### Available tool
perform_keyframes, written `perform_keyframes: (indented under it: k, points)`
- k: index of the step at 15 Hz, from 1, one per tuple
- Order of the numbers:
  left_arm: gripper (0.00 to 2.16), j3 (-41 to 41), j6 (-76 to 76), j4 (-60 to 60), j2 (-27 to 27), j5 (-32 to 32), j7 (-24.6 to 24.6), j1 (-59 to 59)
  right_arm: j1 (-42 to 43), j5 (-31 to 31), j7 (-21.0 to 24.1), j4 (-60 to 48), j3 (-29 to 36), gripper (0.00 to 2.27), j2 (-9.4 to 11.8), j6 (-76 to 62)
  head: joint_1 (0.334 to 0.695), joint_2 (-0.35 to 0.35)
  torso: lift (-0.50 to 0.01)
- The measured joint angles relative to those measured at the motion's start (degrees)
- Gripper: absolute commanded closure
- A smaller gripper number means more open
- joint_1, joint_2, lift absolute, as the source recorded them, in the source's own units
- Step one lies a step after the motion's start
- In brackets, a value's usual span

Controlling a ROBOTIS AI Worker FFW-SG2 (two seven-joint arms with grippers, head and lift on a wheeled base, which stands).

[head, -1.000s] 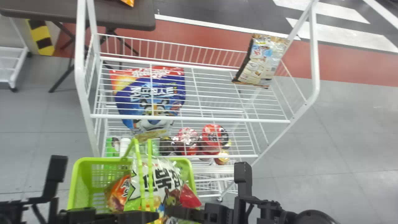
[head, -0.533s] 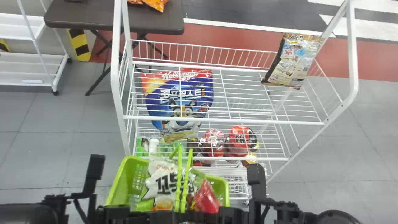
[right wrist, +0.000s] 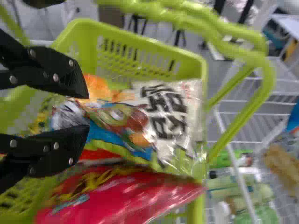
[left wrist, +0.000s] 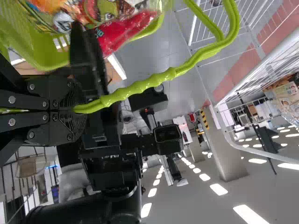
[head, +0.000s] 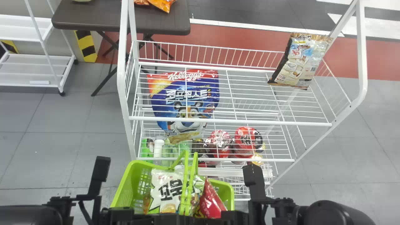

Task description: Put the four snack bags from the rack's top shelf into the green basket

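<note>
The left gripper (head: 162, 218) is at the head view's bottom edge, clamped on a green handle (left wrist: 140, 87) of the basket (head: 125, 181); the right gripper (head: 229, 216) is by the basket's near right corner, its fingers partly open with nothing gripped between them, and pointing over the bags; whether they touch any bag, I cannot tell.

The snack bags lie in the basket, below the handles: the white bag (head: 167, 189) toward the middle and far edge, ahead of both grippers; the red bag (head: 211, 201) toward the right edge, close by the right gripper; the orange bag (right wrist: 96, 88) to the left of the white one; blue wrapping (right wrist: 103, 135) on the near side of the white bag, though whether it is a separate bag, I cannot tell.

The basket is just by the near edge of the rack (head: 231, 121); a brown bag (head: 297, 62) leans at the rack's far right corner, well apart from both grippers; a blue bag (head: 187, 93) is on the shelf beneath, toward the left edge.
</note>
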State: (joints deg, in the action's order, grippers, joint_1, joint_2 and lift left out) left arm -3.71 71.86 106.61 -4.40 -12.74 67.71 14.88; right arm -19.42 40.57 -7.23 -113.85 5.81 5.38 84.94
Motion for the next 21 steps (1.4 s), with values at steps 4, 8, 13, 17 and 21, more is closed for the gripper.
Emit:
perform_keyframes:
  k: [4,8,13,17,21]
  points:
    - [2.12,-0.5,0.1,0.0,0.2,0.1,-0.1,-0.4,-3.5,-5.4,0.5,-10.2,2.9,0.06,0.1,-0.8,0.695,-0.298,0.000]
    - [2.12,-0.4,0.1,-0.2,0.2,0.0,-0.1,-0.2,-3.0,-15.7,0.3,-11.9,3.3,0.05,0.1,-24.8,0.695,-0.350,0.000]
    - [2.12,-0.5,0.0,-0.8,0.2,0.1,-0.1,-0.2,12.3,-28.8,5.0,4.1,2.8,0.06,0.6,-52.7,0.695,-0.350,0.000]
    - [2.12,-0.4,-0.2,-1.0,-0.2,0.1,-0.1,0.2,25.9,-35.5,6.9,22.0,4.6,0.06,1.8,-67.1,0.695,-0.350,0.000]
    - [2.12,0.1,-0.7,-1.2,-0.4,-0.1,0.0,0.5,37.3,-36.2,6.7,39.9,7.2,0.06,6.3,-73.9,0.695,-0.350,0.000]
